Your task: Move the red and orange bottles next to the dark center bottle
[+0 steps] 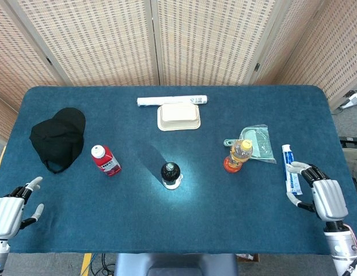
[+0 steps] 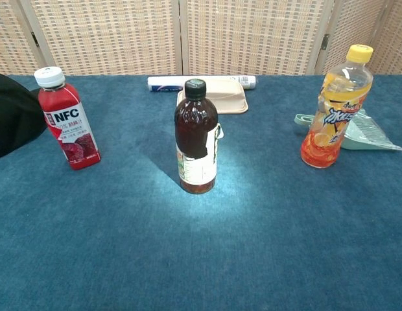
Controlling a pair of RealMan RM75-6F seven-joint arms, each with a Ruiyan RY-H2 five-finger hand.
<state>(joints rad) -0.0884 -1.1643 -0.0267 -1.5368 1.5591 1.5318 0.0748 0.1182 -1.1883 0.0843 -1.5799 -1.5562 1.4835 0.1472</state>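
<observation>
The dark bottle (image 1: 171, 174) (image 2: 196, 139) stands upright at the table's middle. Left of it is the red bottle (image 1: 105, 160) (image 2: 66, 120) with a white cap, upright. To the right the orange bottle (image 1: 238, 155) (image 2: 335, 109) with a yellow cap stands upright. In the head view my left hand (image 1: 10, 210) hovers at the near left corner, fingers apart and holding nothing. My right hand (image 1: 320, 195) is at the near right edge, fingers apart, empty, well right of the orange bottle. Neither hand shows in the chest view.
A black cap (image 1: 57, 138) lies at the left. A cream tray (image 1: 178, 117) and a white roll (image 1: 171, 101) lie at the back centre. A green packet (image 1: 256, 142) sits behind the orange bottle, and a toothpaste tube (image 1: 290, 167) lies just left of my right hand.
</observation>
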